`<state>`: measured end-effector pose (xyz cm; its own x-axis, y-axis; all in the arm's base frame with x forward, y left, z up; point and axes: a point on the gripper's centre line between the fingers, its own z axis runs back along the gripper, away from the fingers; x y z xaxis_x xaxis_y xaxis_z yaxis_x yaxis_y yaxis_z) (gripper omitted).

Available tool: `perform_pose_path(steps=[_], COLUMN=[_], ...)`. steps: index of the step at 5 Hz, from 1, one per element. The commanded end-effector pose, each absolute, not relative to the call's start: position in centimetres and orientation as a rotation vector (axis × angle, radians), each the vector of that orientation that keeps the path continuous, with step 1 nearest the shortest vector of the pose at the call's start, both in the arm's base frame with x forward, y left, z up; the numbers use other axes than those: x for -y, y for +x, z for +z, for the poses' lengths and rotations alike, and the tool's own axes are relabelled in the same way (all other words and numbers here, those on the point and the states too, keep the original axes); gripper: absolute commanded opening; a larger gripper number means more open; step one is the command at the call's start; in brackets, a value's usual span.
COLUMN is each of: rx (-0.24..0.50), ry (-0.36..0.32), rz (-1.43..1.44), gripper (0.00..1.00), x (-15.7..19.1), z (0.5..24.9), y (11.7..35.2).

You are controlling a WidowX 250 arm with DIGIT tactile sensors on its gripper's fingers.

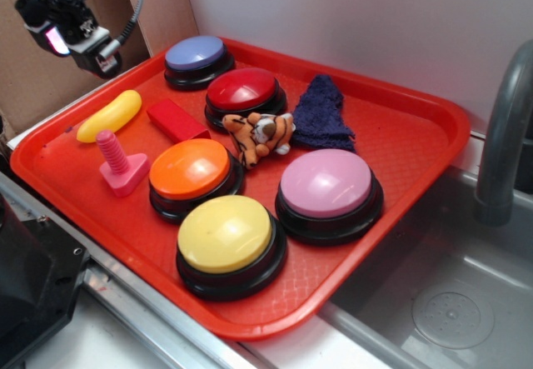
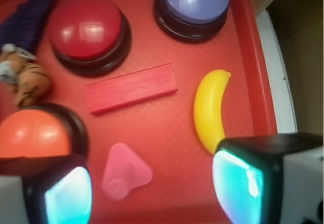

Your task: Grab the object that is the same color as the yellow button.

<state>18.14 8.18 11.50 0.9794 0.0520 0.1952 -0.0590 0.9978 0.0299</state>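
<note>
1. One yellow banana (image 2: 210,110) lies far-left on the red tray (image 1: 400,127), beside the red block (image 2: 131,88).
2. Fingers (image 2: 238,183) open, empty, above it.
3. Banana sits just beyond the right finger; its long axis points toward that finger.

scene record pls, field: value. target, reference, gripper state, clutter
target: yellow banana toy, lying flat near the tray's left edge, untouched
reference: yellow button, front of the red tray
gripper: open, empty, above the tray; the banana lies just ahead of one finger in the wrist view
nearest clutter: red block and pink bolt, both apart from the banana
other buttons: orange, red, blue, pink
also on tray: tiger plush, dark blue cloth
</note>
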Motion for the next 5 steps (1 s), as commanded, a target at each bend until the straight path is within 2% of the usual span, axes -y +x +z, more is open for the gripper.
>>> perform_pose_path(steps=[1, 3, 5], rx=[0.214, 0.19, 0.183], ry=[0.082, 0.102, 0.083], rz=[0.086, 0.116, 0.133], gripper=[1.0, 1.0, 1.0], x=[-10.8, -12.2, -13.4], z=[9.0, 6.1, 3.2], y=[19.2, 19.7, 20.3])
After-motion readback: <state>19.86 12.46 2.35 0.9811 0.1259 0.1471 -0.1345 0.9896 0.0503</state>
